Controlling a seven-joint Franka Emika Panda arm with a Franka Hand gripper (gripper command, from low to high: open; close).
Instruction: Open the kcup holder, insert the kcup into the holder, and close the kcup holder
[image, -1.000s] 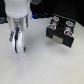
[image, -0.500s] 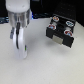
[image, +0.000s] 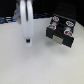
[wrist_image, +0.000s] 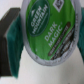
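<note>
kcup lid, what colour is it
Green with white lettering, on the kcup held in the gripper; clearest in the wrist view.

Filled by the kcup (wrist_image: 50, 29), green lid facing the lens, white rim all round, pinched between teal finger pads (wrist_image: 16, 41); printing readable: "Green Mountain", "Dark Magic".

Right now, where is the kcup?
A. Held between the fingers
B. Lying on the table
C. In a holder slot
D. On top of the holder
A: the wrist view shows the green-lidded kcup clamped between the teal fingers, apart from the holder.
</note>
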